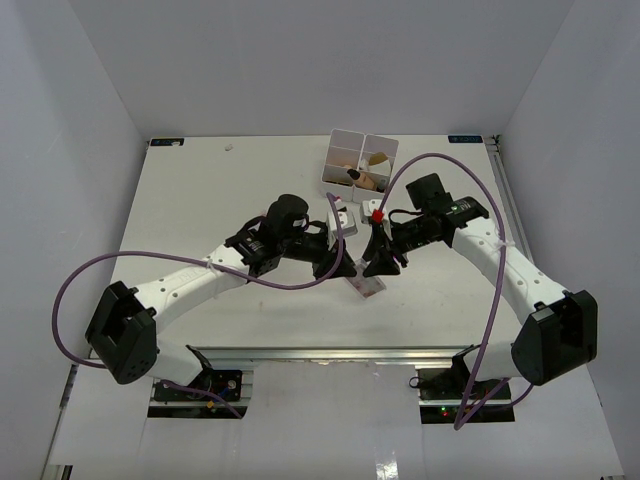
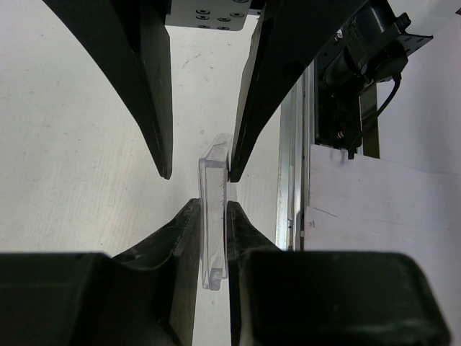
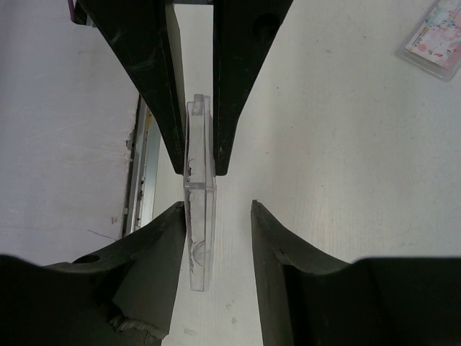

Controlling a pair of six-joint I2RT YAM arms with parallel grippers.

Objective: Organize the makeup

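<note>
A flat clear plastic case (image 2: 214,189) hangs edge-on above the table between both arms. My left gripper (image 2: 214,210) is shut on it, both pads pressed against its faces. My right gripper (image 3: 216,210) faces it from the other side and stands open around the same case (image 3: 199,216): its left finger (image 3: 169,241) is against the case and its right finger (image 3: 272,241) is a gap away. From above, the two grippers (image 1: 340,266) (image 1: 382,264) meet tip to tip at the table's middle. A pink flat packet (image 1: 368,287) lies on the table just below them.
A white multi-compartment box (image 1: 383,144) with several small cosmetics in it stands at the back centre. A metal rail (image 1: 330,354) runs along the near table edge.
</note>
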